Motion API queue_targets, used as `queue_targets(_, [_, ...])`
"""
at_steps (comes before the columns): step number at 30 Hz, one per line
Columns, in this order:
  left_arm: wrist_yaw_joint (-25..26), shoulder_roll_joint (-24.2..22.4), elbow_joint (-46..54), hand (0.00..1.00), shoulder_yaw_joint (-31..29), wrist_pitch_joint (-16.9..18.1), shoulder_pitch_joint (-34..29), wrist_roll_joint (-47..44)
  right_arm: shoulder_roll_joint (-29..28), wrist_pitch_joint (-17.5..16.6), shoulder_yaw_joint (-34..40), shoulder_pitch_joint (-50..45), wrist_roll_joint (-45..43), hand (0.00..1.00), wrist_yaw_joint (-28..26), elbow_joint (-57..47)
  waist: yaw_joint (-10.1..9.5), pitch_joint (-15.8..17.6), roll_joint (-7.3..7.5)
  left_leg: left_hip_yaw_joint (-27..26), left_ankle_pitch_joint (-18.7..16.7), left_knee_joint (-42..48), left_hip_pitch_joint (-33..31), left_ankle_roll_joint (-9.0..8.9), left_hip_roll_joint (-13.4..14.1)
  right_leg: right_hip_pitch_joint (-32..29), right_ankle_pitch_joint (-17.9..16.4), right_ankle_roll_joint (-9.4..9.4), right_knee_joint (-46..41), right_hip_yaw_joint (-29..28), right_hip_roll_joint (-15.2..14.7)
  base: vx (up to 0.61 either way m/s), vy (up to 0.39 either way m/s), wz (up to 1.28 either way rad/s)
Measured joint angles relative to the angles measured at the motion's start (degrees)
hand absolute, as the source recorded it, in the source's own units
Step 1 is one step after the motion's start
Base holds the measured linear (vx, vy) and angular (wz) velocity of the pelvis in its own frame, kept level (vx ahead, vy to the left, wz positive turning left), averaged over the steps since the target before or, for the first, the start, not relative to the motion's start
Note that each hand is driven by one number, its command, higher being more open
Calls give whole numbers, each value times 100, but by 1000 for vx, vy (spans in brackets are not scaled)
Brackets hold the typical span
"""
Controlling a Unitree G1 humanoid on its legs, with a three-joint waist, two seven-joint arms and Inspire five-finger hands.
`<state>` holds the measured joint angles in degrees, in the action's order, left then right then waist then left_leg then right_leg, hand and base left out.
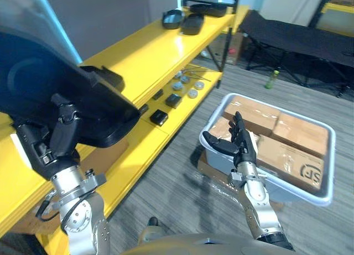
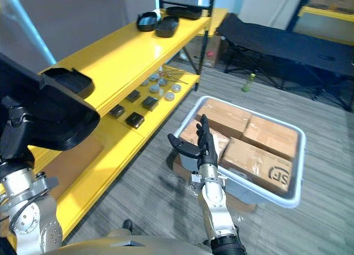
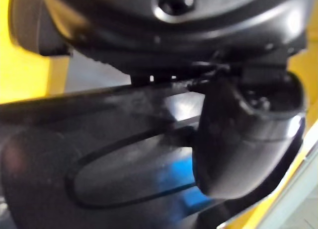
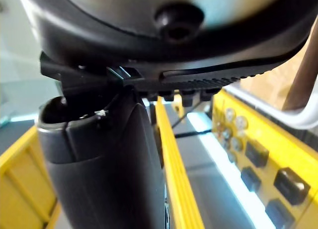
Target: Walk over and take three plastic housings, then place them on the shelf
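Closest up, my left hand (image 1: 55, 140) grips a big black plastic housing (image 1: 50, 83), glossy and tray-like, over the yellow shelf (image 1: 149, 50). My right hand (image 1: 239, 140) hangs straight-fingered by a grey bin (image 1: 327, 172) of cardboard boxes (image 1: 296, 134). Other housings (image 1: 192, 24) sit at the shelf's far end.

Workshop storeroom, yellow shelving (image 1: 160, 50), boxed tote (image 1: 326, 172), parts

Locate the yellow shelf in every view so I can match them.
Left eye view: yellow shelf runs up the left side.
Right eye view: left side too.
Left wrist view: yellow behind the held black housing.
Right wrist view: its lower level.
Shared landmark: small black parts on that level.
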<state>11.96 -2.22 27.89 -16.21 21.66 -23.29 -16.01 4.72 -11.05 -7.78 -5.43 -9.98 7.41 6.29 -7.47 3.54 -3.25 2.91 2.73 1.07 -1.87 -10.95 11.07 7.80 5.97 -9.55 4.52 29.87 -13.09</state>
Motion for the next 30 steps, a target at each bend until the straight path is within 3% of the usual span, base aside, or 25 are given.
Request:
queue_targets(4, [-227, -124, 1, 0, -112, 5, -301, -283, -42, 14, -237, 60, 7, 100, -30, 1, -182, 24, 70, 202, -11, 2, -44, -9, -35, 116, -87, -12, -1, 195, 1, 1, 1, 29])
queue_targets(10, [-158, -337, 2, 0, -203, 6, -553, -122, -38, 46, -475, 115, -171, 100, -305, 11, -156, 57, 55, 269, -87, 249, -205, 70, -60, 214, -159, -3, -59, 395, -8, 7, 5, 9])
queue_targets(14, [-286, -328, 1, 0, 133, -1, -354, -12, 19, 39, -347, -11, -165, 100, -239, 11, -11, 109, 68, 201, 287, 248, -591, 318, -236, 369, -315, -58, -221, 1122, -99, -6, -2, 103])
queue_targets(17, [-445, -305, 1, 0, 248, 24, -318, -32, 8, 31, -479, -26, 87, 100, -57, 43, -161, 301, -16, 226, 448, 74, -560, 318, -287, 473, -532, -105, -551, 1405, -202, -33, 46, 61])
queue_targets(19, [-482, -302, 1, 0, 311, 63, -317, -183, -12, 2, -649, -7, 64, 100, 3, 42, -212, 324, 14, 226, 470, 31, -585, 357, -335, 481, -609, -134, -653, 1481, -267, -39, 36, 35])
queue_targets(22, [-535, -115, -4, 0, 543, 114, -282, -169, -62, -123, -724, -12, 25, 100, 102, 41, -154, 385, 113, 263, 535, -37, -633, 433, -456, 309, -1076, -134, -1204, 1165, -436, -45, 18, 46])
queue_targets(25, [-808, 235, -153, 0, 947, 113, 50, -138, -39, -226, -601, -55, 51, 100, 209, 38, 80, 421, 188, 669, 812, -203, -758, 439, -699, 5, -1614, -3, -1784, 321, -438, -59, -57, 76])
queue_targets(30, [-949, 283, -259, 0, 1244, 117, 151, -183, 25, -239, -443, -59, 63, 100, 131, 29, 131, 459, 178, 716, 979, -314, -722, 463, -719, -23, -1686, -107, -1921, 322, -454, -49, -43, 17])
